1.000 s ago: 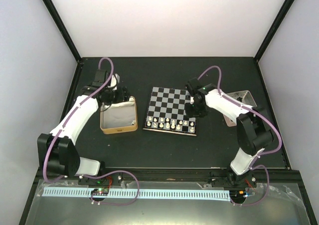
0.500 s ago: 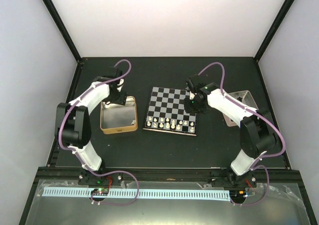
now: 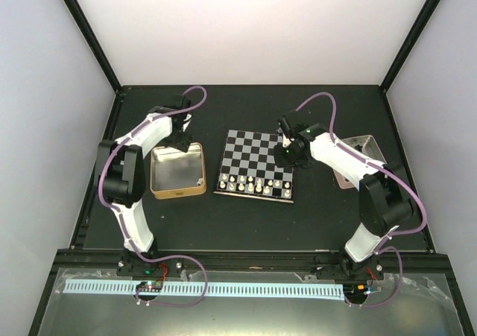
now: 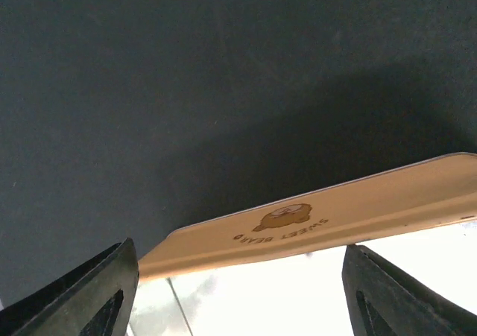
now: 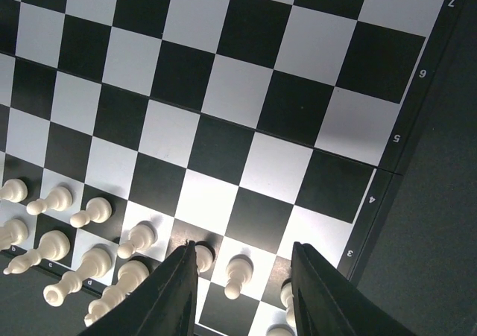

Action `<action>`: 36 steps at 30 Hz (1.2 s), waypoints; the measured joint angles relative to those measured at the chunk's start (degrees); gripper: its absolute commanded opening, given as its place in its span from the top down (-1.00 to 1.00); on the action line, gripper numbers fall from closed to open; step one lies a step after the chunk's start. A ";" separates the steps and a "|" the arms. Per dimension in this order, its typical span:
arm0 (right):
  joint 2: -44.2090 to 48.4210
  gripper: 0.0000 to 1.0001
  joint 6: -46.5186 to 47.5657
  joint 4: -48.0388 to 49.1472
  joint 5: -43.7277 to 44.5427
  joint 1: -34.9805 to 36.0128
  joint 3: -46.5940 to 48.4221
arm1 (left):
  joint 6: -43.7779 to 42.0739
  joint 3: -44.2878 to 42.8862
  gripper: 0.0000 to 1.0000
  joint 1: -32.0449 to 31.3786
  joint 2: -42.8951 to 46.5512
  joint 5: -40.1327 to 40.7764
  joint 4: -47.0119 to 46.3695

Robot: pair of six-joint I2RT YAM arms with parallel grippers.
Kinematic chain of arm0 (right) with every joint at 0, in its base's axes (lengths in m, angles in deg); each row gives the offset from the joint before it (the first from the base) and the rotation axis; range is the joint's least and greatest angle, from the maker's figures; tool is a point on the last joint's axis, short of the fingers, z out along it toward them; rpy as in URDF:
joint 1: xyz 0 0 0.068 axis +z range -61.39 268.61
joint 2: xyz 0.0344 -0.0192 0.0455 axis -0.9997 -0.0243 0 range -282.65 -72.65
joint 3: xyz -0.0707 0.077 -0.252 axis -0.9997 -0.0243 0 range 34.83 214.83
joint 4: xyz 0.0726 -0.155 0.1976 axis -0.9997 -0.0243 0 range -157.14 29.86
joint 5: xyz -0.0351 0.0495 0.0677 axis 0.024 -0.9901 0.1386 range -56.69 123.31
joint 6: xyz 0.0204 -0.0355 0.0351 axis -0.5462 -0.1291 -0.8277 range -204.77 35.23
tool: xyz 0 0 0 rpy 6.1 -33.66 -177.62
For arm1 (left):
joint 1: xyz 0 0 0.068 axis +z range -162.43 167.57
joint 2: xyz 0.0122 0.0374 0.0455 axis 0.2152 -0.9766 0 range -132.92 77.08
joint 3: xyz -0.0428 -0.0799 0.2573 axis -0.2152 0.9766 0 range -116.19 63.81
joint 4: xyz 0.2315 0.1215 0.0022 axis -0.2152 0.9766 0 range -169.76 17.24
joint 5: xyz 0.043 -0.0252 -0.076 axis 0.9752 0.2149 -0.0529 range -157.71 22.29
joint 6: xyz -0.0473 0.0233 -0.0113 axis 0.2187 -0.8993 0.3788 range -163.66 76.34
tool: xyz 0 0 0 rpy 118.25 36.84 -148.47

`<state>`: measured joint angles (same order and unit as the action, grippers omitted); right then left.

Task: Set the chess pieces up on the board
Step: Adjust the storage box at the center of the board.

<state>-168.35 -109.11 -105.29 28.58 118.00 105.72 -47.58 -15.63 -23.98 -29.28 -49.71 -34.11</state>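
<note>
Board (image 3: 256, 165) flat on the dark surface (image 3: 246, 224), between the gold-sided tin (image 3: 177, 195) on the left and the pinkish-silver tin (image 3: 370, 144) on the right. Cream-white pieces (image 3: 257, 185) upright along its two near rows. Far rows bare, with no black pieces to be seen on it and their whereabouts not to be told from these views.

Right fingers (image 3: 287, 155) part open well above the board's right edge, gripping nothing. Left fingers (image 3: 179, 140) likewise parted and empty, hanging over the far rim of the gold-sided tin. One speck by the tin's near right corner, too small to name.

Likely step: leaving the placed pieces standing and fetching the next piece. To do it well, keep the right fingers high during any sideways travel, with the pieces close together and easily toppled at a brush. On the left, bring the fingers down inside the tin wall rather than onto the rim, line them across the piece, close gently on its stem and raise it upright. Set each piece mid-square and release only with the base flat down.
</note>
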 measured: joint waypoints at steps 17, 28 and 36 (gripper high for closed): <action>-0.02 0.27 -0.02 0.11 -0.46 0.00 0.22 | -4.79 -3.06 0.40 -0.17 -6.36 0.85 1.07; -1.22 0.29 0.00 -0.52 -3.19 0.00 3.34 | -2.03 2.21 0.74 -0.15 -1.77 5.09 5.01; -1.38 0.29 -0.02 -0.48 -4.20 0.00 3.34 | 5.73 6.12 0.89 -0.15 1.05 5.49 7.10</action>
<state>-169.73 -109.13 -105.77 24.38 118.00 109.06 -41.85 -9.51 -24.13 -28.23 -44.22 -27.01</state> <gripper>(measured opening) 0.357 0.077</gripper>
